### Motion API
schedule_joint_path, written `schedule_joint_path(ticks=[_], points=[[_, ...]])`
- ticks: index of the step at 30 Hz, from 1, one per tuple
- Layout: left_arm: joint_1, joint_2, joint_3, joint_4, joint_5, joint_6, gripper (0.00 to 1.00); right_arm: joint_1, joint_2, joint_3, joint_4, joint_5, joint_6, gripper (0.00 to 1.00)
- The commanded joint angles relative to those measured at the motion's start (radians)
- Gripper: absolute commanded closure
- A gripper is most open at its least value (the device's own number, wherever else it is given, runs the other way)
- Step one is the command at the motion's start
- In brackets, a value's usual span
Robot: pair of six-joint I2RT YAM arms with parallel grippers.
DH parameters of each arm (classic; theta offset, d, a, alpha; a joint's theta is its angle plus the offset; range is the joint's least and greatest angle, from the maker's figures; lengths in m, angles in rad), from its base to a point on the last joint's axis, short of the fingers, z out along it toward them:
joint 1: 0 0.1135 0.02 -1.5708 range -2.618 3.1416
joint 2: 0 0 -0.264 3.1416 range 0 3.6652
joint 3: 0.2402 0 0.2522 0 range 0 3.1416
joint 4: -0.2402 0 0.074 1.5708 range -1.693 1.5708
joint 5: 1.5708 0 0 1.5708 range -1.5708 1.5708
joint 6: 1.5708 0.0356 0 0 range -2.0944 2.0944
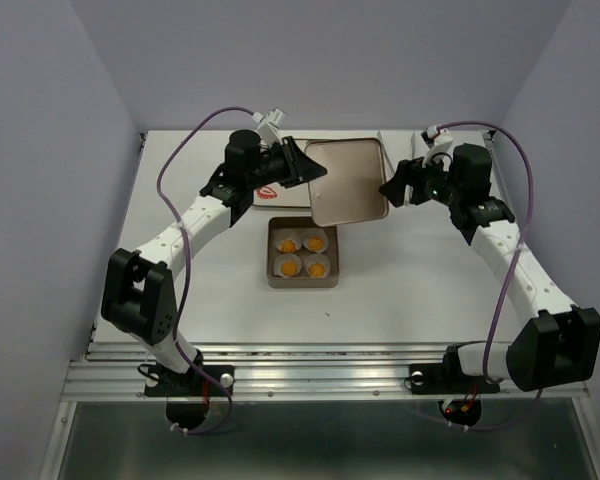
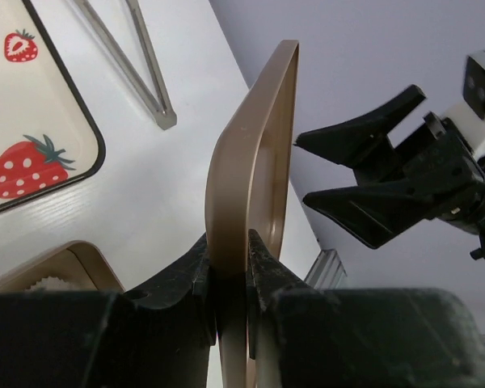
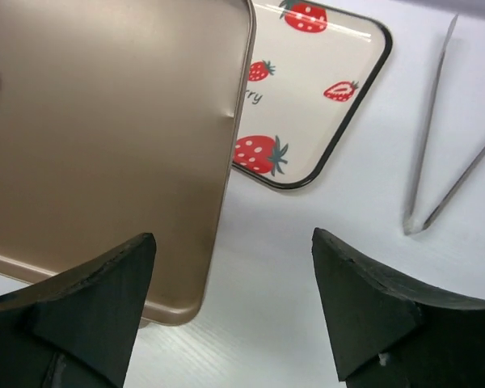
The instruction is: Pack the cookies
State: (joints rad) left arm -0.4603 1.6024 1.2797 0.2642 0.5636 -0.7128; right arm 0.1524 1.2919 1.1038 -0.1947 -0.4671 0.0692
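Word: the letters "rry" are read in thin dark script on the white tray [image 3: 315, 121], just beside a small strawberry.
Rest of word: its start is hidden behind the gold lid [image 3: 105, 121], so the whole word cannot be told.
Pictures: red strawberries with pale seeds and green leaves are printed on the tray, inside a black border line.
Top view: the tray's print is seen only as a red mark, too small to be read.

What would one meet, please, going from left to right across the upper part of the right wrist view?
gold tin lid → strawberry-print tray → metal tweezers
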Motion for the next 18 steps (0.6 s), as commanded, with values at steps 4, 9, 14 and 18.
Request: schedule_joint_path(ticks=[4, 9, 14, 18], points=[[0.04, -0.035, 0.113, -0.098, -0.011, -0.151, 1.0, 0.009, -0.115, 0.128, 0.009, -0.108, -0.394, 0.0], [0.069, -0.001, 0.145, -0.196, 0.025, -0.289, 1.0, 0.146, -0.12, 0.13, -0.074, -0.148, -0.731, 0.0], [0.071, -0.009, 0.185, -0.322, -0.059, -0.385, 1.0, 0.341, -0.12, 0.033, -0.086, 0.023, -1.024, 0.0], [0.071, -0.032, 0.234, -0.44, -0.154, -0.398, 1.0, 0.383, -0.131, 0.01, -0.087, 0.006, -1.107, 0.0]])
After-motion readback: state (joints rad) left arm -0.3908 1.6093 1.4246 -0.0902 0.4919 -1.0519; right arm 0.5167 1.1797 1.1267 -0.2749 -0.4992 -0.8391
